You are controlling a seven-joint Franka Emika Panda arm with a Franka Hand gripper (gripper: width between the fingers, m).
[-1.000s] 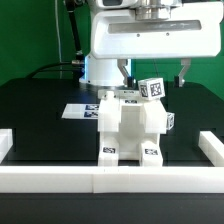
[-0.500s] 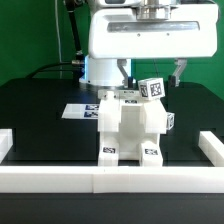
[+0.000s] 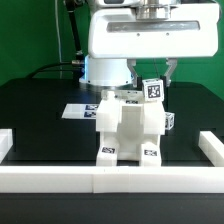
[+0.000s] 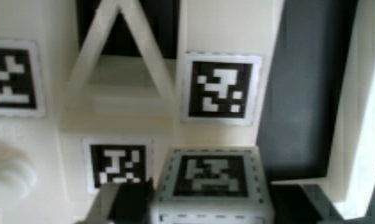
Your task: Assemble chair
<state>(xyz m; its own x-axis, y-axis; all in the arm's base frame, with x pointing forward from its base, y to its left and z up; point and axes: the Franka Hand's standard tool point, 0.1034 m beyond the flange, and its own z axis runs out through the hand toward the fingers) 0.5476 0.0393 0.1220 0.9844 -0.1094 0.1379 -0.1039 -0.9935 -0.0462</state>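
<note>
The partly built chair (image 3: 130, 125), made of chunky white pieces with tags, stands upright near the front rail. A small white tagged post (image 3: 151, 89) sits at its top, toward the exterior view's right. My gripper (image 3: 150, 76) hangs straight above and is shut on that post, one finger on each side. In the wrist view the post (image 4: 205, 176) fills the space between the dark fingers (image 4: 123, 205). Behind it are the chair's white faces with tags (image 4: 219, 88). The post's lower end is visible just above the chair body.
A low white border rail (image 3: 110, 178) runs along the front, with raised ends at the left (image 3: 5, 142) and right (image 3: 212, 146). The marker board (image 3: 78, 110) lies flat on the black table behind the chair. The robot's white body fills the upper part of the view.
The fingers stood wide apart a second ago and have closed inward onto the small post. The post has shifted slightly; the chair has turned slightly.
</note>
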